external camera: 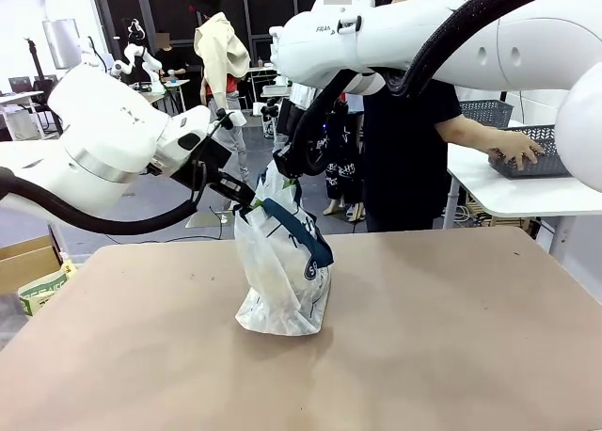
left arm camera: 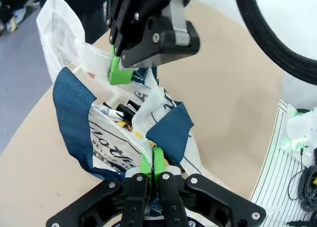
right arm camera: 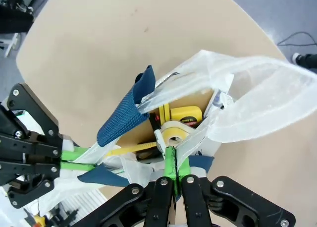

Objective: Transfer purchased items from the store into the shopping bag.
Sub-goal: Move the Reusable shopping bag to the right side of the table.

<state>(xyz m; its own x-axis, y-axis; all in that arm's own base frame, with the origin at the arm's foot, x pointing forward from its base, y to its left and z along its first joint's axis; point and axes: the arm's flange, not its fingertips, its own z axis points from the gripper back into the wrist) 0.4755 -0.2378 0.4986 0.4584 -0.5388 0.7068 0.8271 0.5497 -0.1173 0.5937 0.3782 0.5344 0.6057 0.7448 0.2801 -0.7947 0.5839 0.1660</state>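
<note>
On the counter (external camera: 451, 337) the shopping bag (external camera: 282, 285) slumps: thin film, soft and slippery, probably light, best held by rim or navy straps (left arm camera: 72, 113); yellow purchased items (right arm camera: 182, 113) sit inside it. The left pincer (left arm camera: 152, 160) and right pincer (right arm camera: 171, 162) each pinch the bag's rim, opposite sides. Beyond the bag, a person's hand (external camera: 515, 149) rests on the grey basket (external camera: 555, 163).

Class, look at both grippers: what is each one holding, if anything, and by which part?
Both hold the shopping bag. The left gripper pinches the top rim on one side of its mouth; the right gripper pinches the rim on the opposite side.
</note>
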